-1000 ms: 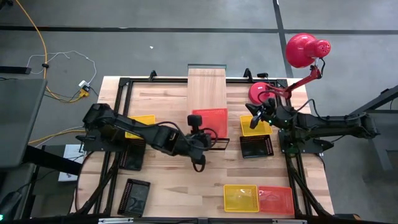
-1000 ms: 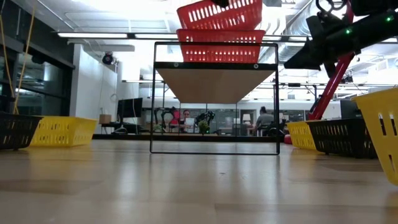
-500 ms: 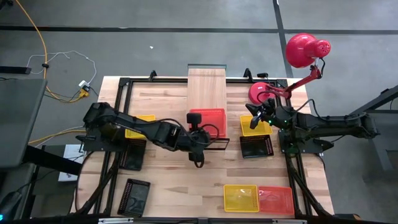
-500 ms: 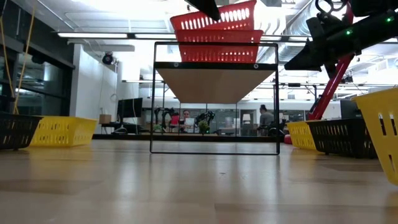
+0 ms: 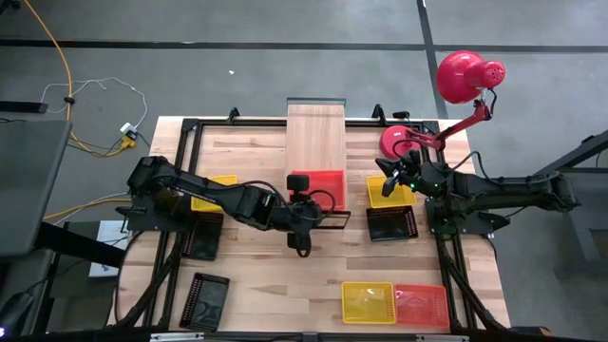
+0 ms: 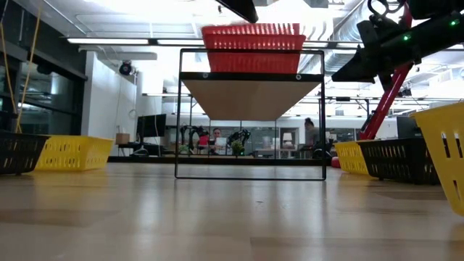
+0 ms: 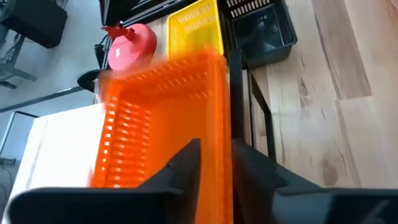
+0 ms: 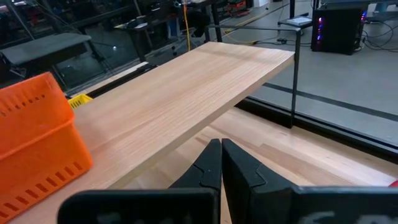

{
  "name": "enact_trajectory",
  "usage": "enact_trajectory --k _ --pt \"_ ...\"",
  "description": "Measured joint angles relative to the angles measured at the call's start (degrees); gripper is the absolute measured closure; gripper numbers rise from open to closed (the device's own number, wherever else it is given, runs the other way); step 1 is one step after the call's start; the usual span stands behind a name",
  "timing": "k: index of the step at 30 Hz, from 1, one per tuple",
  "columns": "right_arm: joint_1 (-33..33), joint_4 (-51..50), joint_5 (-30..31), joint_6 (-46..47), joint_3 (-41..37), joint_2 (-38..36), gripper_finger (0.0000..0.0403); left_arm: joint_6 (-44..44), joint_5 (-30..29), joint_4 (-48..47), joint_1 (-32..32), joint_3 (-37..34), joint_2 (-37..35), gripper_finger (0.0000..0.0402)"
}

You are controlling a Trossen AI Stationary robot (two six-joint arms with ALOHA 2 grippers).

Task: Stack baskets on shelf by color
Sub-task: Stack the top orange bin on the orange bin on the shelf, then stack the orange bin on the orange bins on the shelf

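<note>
- Since the earlier frame, the tilted orange basket (image 5: 318, 183) has settled level onto the orange stack, centre frame on the shelf (image 5: 316, 133).
- Left gripper (image 7: 214, 158) jaws straddle its wall, slightly apart, apparently releasing.
- Right gripper (image 8: 221, 163) waits right of the shelf, jaws together.

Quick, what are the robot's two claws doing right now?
Left gripper: fingers slightly apart around the orange basket wall; releasing.
Right gripper: shut, holding nothing.

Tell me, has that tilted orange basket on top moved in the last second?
Yes. In the low view the upper orange basket has dropped and levelled, now nested flat on the one below, closer to the shelf.
</note>
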Motion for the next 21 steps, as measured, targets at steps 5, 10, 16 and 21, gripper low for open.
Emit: enact_trajectory --k 5,10,16,21 --pt "0.01 0.01 0.00 0.05 0.00 -0.02 0.0402 1.21 -0.46 0.02 0.00 0.00 0.00 0.0262" --pt "0.00 0.04 -0.19 0.07 0.00 0.00 0.0402 2.55 -2.85 -0.53 -0.07 0.00 -0.68 0.0221" --pt "0.00 3.13 -3.37 -0.01 0.00 -0.05 0.0402 -0.71 -1.85 -3.94 -0.09 0.09 -6.02 0.0209" --pt "0.04 10.68 -11.00 -0.05 0.00 -0.09 0.0402 -7.38 2.29 -4.31 -0.28 -1.65 -14.44 0.0211"
